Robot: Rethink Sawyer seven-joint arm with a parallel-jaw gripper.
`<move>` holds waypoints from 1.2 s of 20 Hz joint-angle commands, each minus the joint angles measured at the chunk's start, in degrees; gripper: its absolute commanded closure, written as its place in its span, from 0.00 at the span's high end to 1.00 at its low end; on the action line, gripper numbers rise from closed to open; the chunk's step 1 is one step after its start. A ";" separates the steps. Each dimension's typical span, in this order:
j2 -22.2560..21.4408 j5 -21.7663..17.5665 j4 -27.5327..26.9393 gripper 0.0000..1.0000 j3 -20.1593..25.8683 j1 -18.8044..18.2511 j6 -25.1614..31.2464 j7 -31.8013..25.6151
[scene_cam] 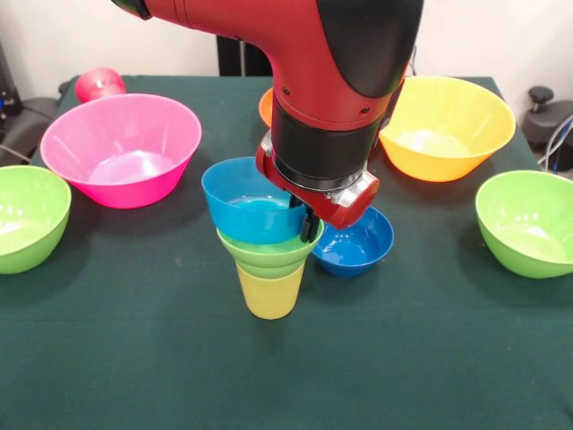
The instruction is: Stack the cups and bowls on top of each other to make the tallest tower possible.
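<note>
The tower (269,260) is standing near the middle of the green table (134,358): a yellow cup (270,292) at the base, a lime green bowl (269,251) nested in its mouth, and a light blue bowl (249,213) sitting in that, so each layer is widening upward. That order is making sense to me, since a wider bowl is seating itself in the narrower rim below and staying centred.

My claw (310,224) is hanging right at the blue bowl's rim, on the side toward the dark blue bowl (355,244). Only a dark tip is showing beneath my wrist, so I cannot tell how far the claw is parted or whether it is pinching the rim at all.

The dark blue bowl is resting on the table just beside the tower, partly behind my wrist. Farther out, the large pink bowl (121,148) and the large yellow-orange bowl (448,125) are waiting, and I am judging these as later, wider layers. An orange-red bowl (266,106) is peeking out behind my arm, two more lime green bowls (27,215) (528,222) are sitting at opposite edges, and the red cup (98,83) is lying at the far corner.
</note>
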 commanded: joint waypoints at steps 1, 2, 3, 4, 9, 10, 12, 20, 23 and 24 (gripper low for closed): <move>1.62 0.92 2.80 0.00 4.82 0.31 -2.17 7.51; 1.46 1.04 3.14 0.00 5.01 0.26 -2.29 7.37; 1.40 1.08 3.25 0.00 5.07 0.23 -2.33 7.24; 1.32 1.15 3.37 0.00 5.13 0.15 -2.42 7.08; 1.23 1.26 3.53 0.00 5.21 0.01 -2.35 6.86; 1.15 1.35 3.76 0.00 5.31 0.02 -2.42 6.87; 1.31 1.41 3.42 0.00 5.34 -0.03 -2.04 6.85; 1.28 1.67 3.45 1.00 5.31 0.11 -1.73 6.88; 1.28 1.86 3.36 1.00 5.28 0.14 -1.50 6.78; 1.27 1.92 3.37 1.00 5.27 0.10 -1.57 6.69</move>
